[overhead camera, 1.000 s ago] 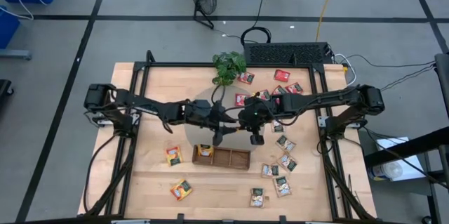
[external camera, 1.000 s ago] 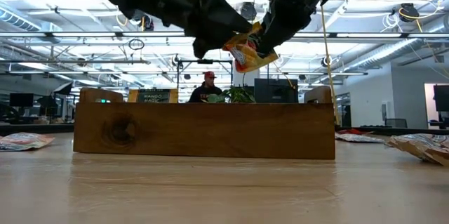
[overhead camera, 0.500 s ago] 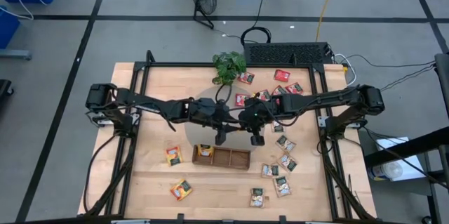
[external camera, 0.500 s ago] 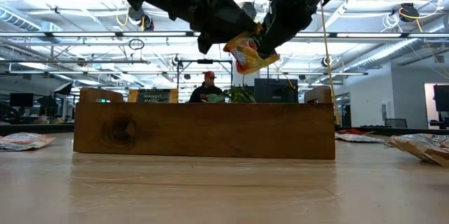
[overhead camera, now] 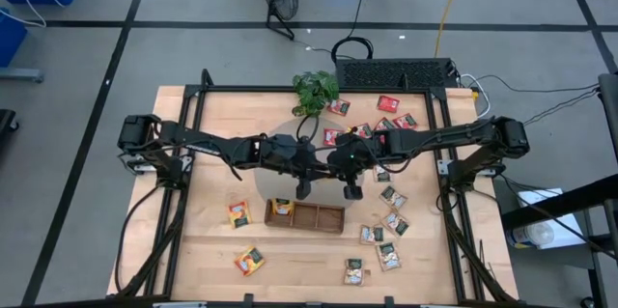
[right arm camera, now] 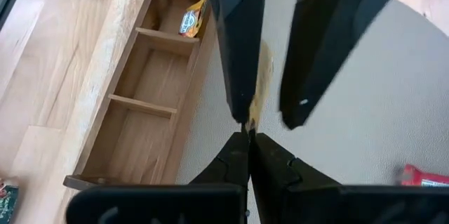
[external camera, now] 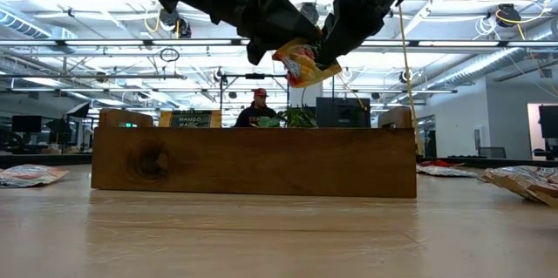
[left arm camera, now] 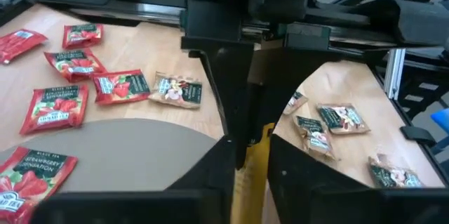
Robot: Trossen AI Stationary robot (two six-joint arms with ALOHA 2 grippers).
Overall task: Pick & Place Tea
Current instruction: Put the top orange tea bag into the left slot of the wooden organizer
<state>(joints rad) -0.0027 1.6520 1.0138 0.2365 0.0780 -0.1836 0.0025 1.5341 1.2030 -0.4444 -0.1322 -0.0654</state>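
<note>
An orange-yellow tea packet (external camera: 301, 62) hangs in the air above the grey round mat (overhead camera: 278, 158), behind the wooden tray (external camera: 253, 162). My right gripper (right arm camera: 247, 134) is shut on it, reaching in from the table's right. My left gripper (left arm camera: 251, 147) comes from the table's left. It is open, with one finger on each side of the same packet (left arm camera: 257, 159). Another orange-yellow packet (right arm camera: 191, 19) lies in the tray's end compartment. My right gripper pinches one edge of the packet (right arm camera: 251, 115) between its two fingertips, slanting down from the table's right. The packet is lifted clear, tilted, and sticks out beyond the fingers. My left gripper has one finger (right arm camera: 238, 48) close against the packet's face. Whether it touches, I cannot tell.
A potted plant (overhead camera: 315, 91) stands at the far edge. Red packets (overhead camera: 389, 103) lie at the far right and beige-green ones (overhead camera: 386, 240) at the near right. Orange packets (overhead camera: 238, 213) lie left of the tray (overhead camera: 305, 217). A person (external camera: 257, 108) sits in the room behind.
My left gripper has stayed beside the packet that my right gripper holds. The packet has tipped a little and sits about as high as before in the low view.
</note>
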